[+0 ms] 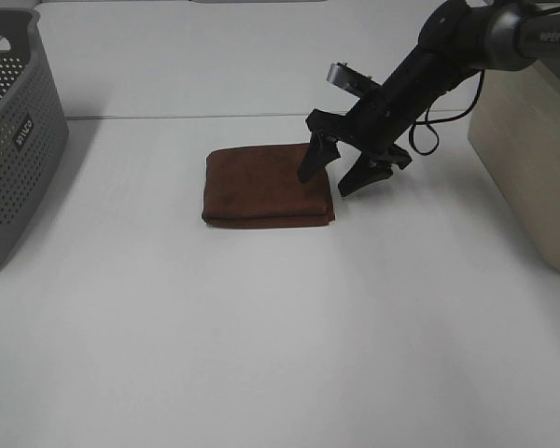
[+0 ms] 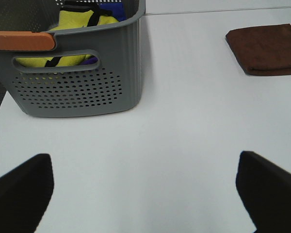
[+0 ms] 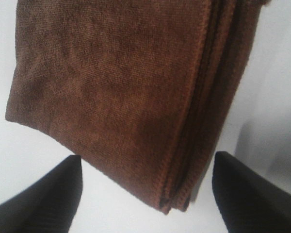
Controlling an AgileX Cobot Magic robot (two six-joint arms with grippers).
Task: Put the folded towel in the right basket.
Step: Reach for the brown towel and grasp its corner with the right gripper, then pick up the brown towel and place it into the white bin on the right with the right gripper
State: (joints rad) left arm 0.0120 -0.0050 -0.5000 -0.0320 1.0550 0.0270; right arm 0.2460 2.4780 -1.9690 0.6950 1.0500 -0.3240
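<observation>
Tabletop (image 1: 261, 345) is white and matt, and a thin seam (image 1: 168, 118) runs across it near the rear. The folded towel (image 1: 266, 187), brown with stacked hemmed edges, lies flat near the table's middle, outside both baskets. The right gripper (image 1: 325, 184) slants down over the towel's right edge with its jaws spread. One finger (image 1: 310, 163) is over the cloth and the other (image 1: 364, 175) is beyond the edge above the table. Whether either tip touches cannot be told. A black cable (image 1: 427, 131) loops beside that arm. The right basket (image 1: 532, 159), beige and solid-walled, stands at the table's right edge, well apart from the towel. A grey perforated basket (image 1: 14, 140) stands at the left edge, and the left wrist view shows yellow and blue items (image 2: 80, 22) inside it. The left gripper (image 2: 145, 194) is above the table near this basket, jaws wide and holding nothing.
</observation>
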